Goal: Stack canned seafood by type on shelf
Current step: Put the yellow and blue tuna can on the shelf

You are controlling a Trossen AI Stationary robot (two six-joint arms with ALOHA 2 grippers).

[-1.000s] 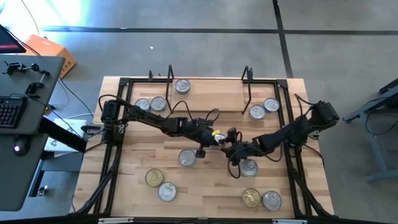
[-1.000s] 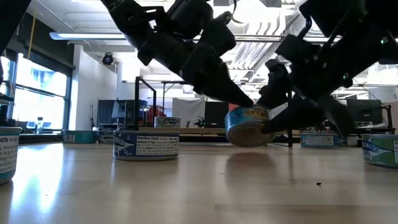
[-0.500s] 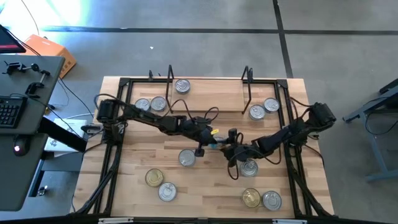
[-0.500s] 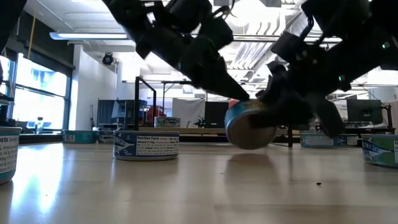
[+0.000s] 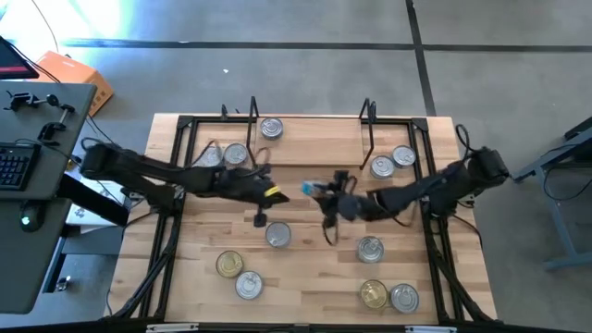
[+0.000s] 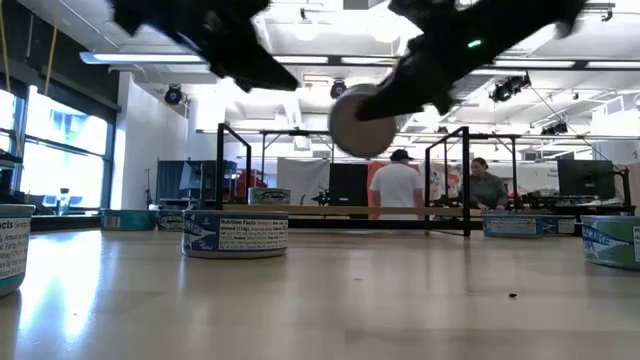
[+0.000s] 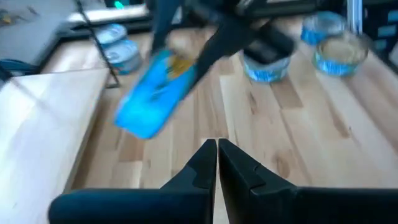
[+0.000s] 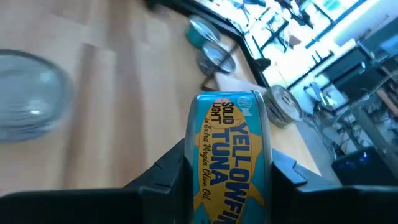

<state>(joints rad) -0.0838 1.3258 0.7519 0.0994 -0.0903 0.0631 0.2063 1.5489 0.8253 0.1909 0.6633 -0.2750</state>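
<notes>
R gripper (image 5: 319,192) clamps a blue tuna can (image 8: 231,158) on edge, lifted just in front of the shelf (image 5: 314,150). L gripper (image 7: 217,163), fingers pinched together w/ nothing between, hangs nearer the shelf's left end.

A grey desk (image 5: 42,139) with a black keyboard (image 5: 13,166) sits at nine o'clock; an orange box (image 5: 79,74) at ten; two people (image 6: 397,190) stand far behind.
</notes>
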